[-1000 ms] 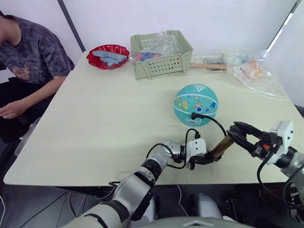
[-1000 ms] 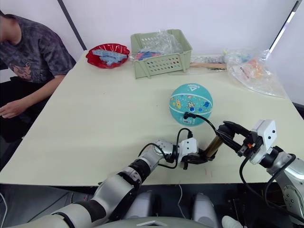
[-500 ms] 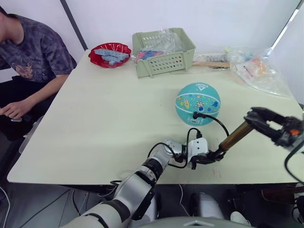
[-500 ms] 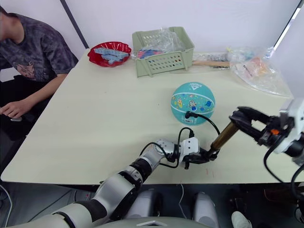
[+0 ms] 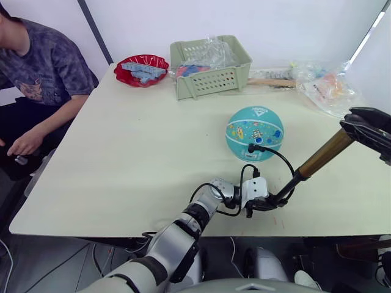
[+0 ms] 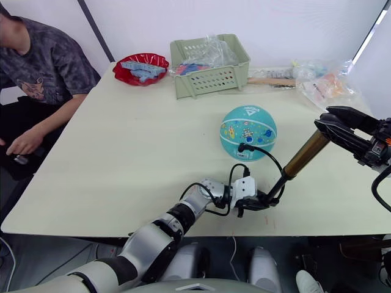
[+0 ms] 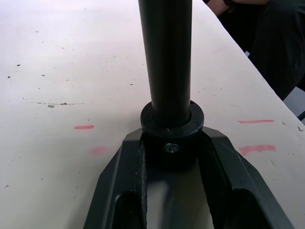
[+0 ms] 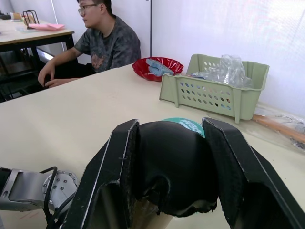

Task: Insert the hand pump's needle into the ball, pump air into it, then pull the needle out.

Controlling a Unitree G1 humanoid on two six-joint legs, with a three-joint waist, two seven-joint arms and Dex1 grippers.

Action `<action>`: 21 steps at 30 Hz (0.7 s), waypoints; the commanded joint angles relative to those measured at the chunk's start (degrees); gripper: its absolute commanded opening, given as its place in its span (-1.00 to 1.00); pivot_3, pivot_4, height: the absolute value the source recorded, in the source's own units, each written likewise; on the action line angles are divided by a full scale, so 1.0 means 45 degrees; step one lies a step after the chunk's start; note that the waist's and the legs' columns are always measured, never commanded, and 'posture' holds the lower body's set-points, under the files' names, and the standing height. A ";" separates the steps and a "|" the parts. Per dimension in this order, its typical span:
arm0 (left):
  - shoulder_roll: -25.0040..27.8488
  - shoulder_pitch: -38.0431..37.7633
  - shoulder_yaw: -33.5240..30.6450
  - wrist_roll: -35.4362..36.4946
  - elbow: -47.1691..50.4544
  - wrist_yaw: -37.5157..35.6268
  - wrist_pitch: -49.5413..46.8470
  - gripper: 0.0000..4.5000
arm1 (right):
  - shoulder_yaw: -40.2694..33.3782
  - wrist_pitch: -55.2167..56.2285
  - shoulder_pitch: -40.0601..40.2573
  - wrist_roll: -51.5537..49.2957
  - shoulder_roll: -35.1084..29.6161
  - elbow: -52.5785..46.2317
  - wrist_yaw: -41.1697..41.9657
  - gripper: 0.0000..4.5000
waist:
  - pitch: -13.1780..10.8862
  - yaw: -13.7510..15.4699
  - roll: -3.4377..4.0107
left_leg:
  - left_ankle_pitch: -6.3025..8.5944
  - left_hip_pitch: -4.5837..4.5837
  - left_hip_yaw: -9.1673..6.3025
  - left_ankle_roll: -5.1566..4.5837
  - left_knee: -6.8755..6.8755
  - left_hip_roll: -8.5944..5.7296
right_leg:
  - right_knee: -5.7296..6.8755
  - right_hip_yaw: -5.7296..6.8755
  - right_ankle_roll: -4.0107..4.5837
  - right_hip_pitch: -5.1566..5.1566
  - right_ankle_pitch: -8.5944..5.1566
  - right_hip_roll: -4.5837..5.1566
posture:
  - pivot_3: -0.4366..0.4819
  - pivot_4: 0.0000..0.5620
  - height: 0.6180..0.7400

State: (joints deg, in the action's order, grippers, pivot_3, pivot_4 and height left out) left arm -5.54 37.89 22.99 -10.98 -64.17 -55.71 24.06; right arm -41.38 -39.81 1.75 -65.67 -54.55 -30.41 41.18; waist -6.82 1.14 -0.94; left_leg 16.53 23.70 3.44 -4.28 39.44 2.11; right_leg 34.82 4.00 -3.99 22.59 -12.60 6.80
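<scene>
Teal ball (image 5: pixel 255 133) sits on the table (image 5: pixel 134 152), right of centre. The needle (image 5: pixel 251 147) meets its near side; the metal pin itself is too small to make out. The hand pump (image 5: pixel 317 154) slants from the near edge toward 2 o'clock. The left gripper (image 5: pixel 264 203) is closed around its black base collar, and the right gripper (image 6: pixel 330 125) is clamped on its black top handle, partly cut off at the frame edge. At 12 o'clock a green basket (image 5: pixel 211 66) holds crumpled plastic bags, and a red bowl (image 5: pixel 140 68) holds blue pieces.
</scene>
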 commanded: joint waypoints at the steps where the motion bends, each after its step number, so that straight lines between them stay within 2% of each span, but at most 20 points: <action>1: 0.0619 -0.0819 0.0518 -0.0894 -0.1376 0.0054 -0.0761 -0.51 | -0.0269 0.0317 0.0239 0.0482 0.0130 -0.0405 0.0109 -0.29 | 0.0005 0.0002 -0.0004 | 0.0000 0.0000 0.0000 0.0000 0.0000 0.0000 | 0.0000 0.0000 0.0000 0.0000 0.0000 -0.0001 | -0.05 -0.47 0.96; 8: 0.0598 -0.0831 0.0501 -0.0890 -0.1375 0.0095 -0.0753 -0.51 | 0.1657 0.1133 0.1448 0.2110 0.1558 -0.0631 0.0353 -0.29 | 0.0079 -0.0042 -0.0067 | 0.0000 -0.0014 -0.0003 0.0000 0.0000 0.0006 | 0.0002 -0.0001 0.0000 -0.0014 -0.0001 -0.0009 | -0.05 -0.47 0.96; 21: 0.0598 -0.0874 0.0479 -0.0896 -0.1349 0.0185 -0.0753 -0.51 | 0.5522 0.3967 0.2721 0.6006 0.3707 0.0511 0.0916 -0.29 | 0.0214 -0.0063 -0.0128 | 0.0000 -0.0030 -0.0005 0.0001 -0.0003 0.0014 | 0.0002 -0.0001 0.0002 -0.0020 -0.0002 -0.0016 | -0.05 -0.47 0.96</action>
State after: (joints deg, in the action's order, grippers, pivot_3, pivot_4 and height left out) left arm -4.90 36.96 23.06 -11.39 -64.24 -54.98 24.06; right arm -21.15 -21.42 11.58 -42.06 -38.48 -30.22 44.63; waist -5.86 0.85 -1.52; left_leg 16.54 23.56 3.41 -4.28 39.42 2.18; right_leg 34.83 4.00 -3.98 22.50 -12.61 6.72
